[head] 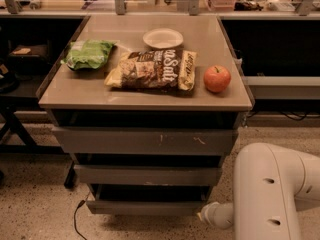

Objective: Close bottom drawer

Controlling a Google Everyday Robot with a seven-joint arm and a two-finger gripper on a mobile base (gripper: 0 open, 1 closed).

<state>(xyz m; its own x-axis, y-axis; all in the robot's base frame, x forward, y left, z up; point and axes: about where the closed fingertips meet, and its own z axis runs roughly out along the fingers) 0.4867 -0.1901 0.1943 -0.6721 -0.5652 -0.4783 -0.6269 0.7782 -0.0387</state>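
Observation:
The bottom drawer (145, 207) is the narrowest grey drawer at the foot of the cart. Its slim front panel sticks out a little past the drawer above, with a dark gap over it. The mid-width drawer front (147, 175) and the wide scratched top drawer front (145, 141) sit above it. My white arm (270, 194) fills the lower right. Its narrow end (212, 215) reaches toward the right end of the bottom drawer front. The gripper itself is visible at that narrow end.
On the cart top (150, 96) lie a green bag (87, 54), a brown chip bag (152, 69), a white bowl (162, 37) and a red apple (217, 78). A black cable (76, 219) trails on the speckled floor at the left. Dark shelving flanks the cart.

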